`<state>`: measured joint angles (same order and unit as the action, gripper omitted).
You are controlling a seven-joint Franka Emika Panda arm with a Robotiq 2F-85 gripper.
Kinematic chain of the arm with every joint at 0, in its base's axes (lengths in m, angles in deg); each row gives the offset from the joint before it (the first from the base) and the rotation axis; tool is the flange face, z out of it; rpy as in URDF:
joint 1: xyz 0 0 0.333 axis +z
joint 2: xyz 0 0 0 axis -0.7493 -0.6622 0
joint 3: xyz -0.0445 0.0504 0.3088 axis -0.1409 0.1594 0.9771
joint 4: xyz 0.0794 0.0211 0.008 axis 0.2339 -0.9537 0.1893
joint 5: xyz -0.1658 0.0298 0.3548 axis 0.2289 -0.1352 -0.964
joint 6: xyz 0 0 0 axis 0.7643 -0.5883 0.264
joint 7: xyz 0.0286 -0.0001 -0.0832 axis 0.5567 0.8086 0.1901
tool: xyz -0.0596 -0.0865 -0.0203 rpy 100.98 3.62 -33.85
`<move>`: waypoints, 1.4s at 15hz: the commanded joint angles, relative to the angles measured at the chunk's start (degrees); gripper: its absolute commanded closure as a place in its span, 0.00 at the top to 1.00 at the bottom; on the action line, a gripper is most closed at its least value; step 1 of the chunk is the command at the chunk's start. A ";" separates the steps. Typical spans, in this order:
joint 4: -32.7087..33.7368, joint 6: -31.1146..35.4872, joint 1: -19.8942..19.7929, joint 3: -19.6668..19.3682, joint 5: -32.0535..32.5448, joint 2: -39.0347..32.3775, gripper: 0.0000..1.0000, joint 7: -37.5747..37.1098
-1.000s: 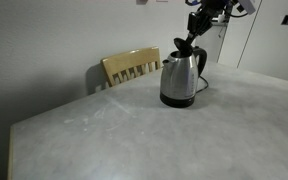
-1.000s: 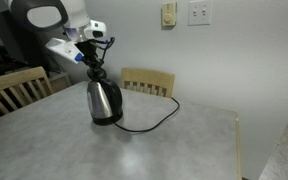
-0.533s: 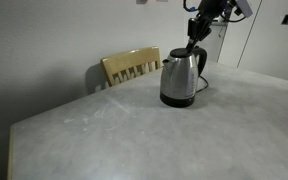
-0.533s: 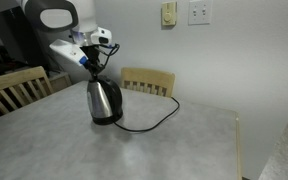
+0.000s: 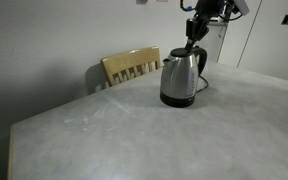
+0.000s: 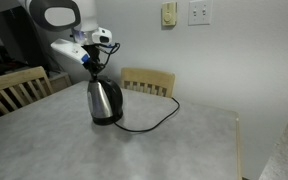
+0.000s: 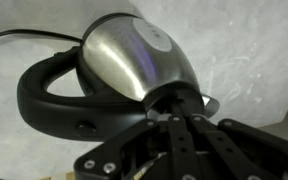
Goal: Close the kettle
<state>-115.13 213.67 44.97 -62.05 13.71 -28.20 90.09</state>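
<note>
The shiny steel kettle (image 5: 181, 78) stands on its black base on the grey table, and it also shows in an exterior view (image 6: 105, 100). In the wrist view its steel body (image 7: 134, 58) and black handle (image 7: 46, 98) fill the frame, seen from above. My gripper (image 5: 192, 36) (image 6: 94, 68) hangs just above the kettle's top on the handle side. Its jaws are shut together, and its tip (image 7: 177, 118) sits at the black lid (image 7: 174, 100). The lid looks low on the kettle's mouth. The fingers hide most of it, so I cannot tell whether it is latched.
A wooden chair (image 5: 131, 66) stands behind the table close to the kettle, and its back also shows in an exterior view (image 6: 148, 81). Another chair (image 6: 14, 88) stands at the side. The kettle's black cord (image 6: 149, 120) runs across the table (image 5: 134, 135) toward the wall.
A second ago the black lid stood up under my fingers. It now lies lower. My gripper and wrist have shifted a little over the kettle's top and are still moving.
</note>
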 commanded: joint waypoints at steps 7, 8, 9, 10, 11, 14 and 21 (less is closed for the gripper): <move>4.07 -2.64 2.73 -2.74 28.65 -3.50 0.00 -14.61; 4.34 -3.00 2.60 -2.40 28.71 -3.55 0.00 -14.60; 4.69 -3.27 2.45 -2.12 28.27 -3.66 0.00 -14.32; 4.94 -3.48 2.38 -1.90 27.71 -3.73 0.00 -13.99; 5.05 -3.64 2.37 -1.77 27.47 -3.68 0.00 -13.83; 5.97 -5.07 1.86 -1.67 26.12 -5.01 0.00 -13.62; 10.59 -11.56 1.93 -1.92 26.23 -8.94 0.00 -14.76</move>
<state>-106.62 204.75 47.57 -63.75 40.32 -32.15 75.52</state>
